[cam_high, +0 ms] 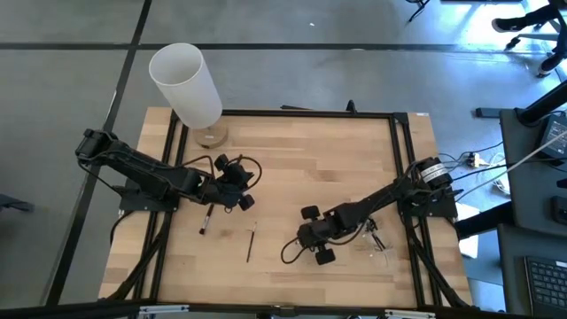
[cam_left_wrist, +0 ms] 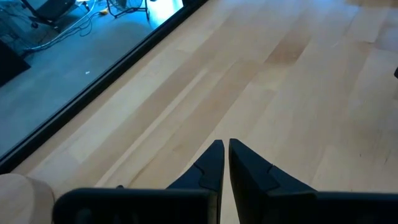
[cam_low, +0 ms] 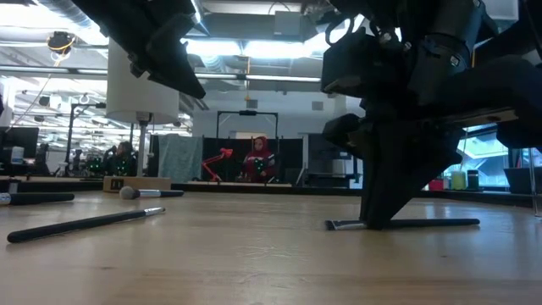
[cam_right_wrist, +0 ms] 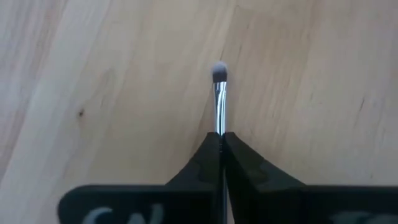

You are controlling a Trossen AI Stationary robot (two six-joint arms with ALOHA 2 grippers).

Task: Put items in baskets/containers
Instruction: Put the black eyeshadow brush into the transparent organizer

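Observation:
My right gripper (cam_right_wrist: 221, 138) is low over the table's near right part, shut on a thin dark makeup brush (cam_low: 423, 224) with a silver ferrule and a pale grey tip (cam_right_wrist: 219, 71). My left gripper (cam_left_wrist: 226, 152) hovers shut and holds nothing, left of centre (cam_high: 237, 184). Two more brushes (cam_high: 205, 221) (cam_high: 251, 241) lie flat on the wood near the left arm. In the low view they show as a long black brush (cam_low: 85, 224) and a grey-headed one (cam_low: 140, 193). The clear container (cam_high: 379, 241) shows only as glints by the right arm. My right gripper pinches the brush between its two fingers (cam_low: 381, 212), on the shaft just behind the silver ferrule (cam_right_wrist: 219, 124). The fingers come from above, pointing down, across the brush. The brush lies level at the table top, both ends sticking out; whether it is lifted clear I cannot tell.
A tall white cylinder on a round wooden base (cam_high: 186, 84) stands at the far left corner. A black frame (cam_high: 310, 113) runs round the table. A third brush end (cam_low: 34, 198) shows at the low view's left. Bare wood lies in the middle (cam_high: 292, 168).

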